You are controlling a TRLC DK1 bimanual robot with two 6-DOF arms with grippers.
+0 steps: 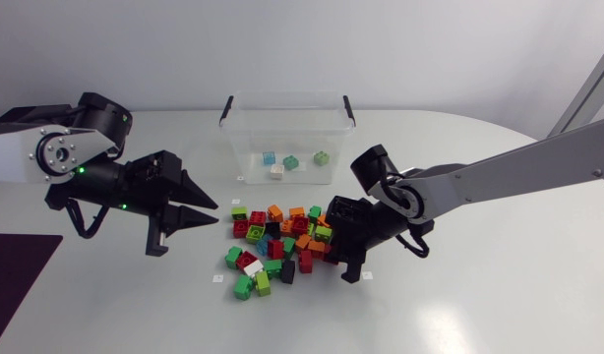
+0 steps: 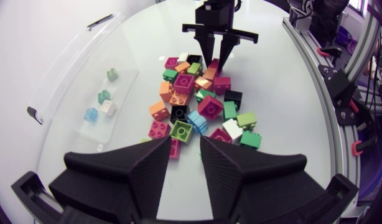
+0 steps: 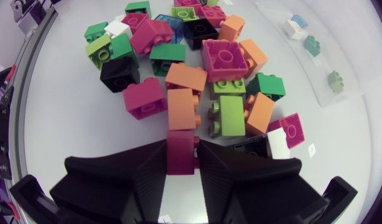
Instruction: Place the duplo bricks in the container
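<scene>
The right pincer [image 3: 181,155] clamps a magenta duplo brick [image 3: 178,138] at the edge of the brick pile [image 1: 277,246]; the left pincer [image 1: 212,211] hangs narrowly parted beside it over the counter [image 1: 459,305].

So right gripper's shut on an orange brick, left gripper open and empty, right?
No: the brick in the right gripper is magenta, not orange, as the right wrist view shows. The left gripper is open and empty.
</scene>
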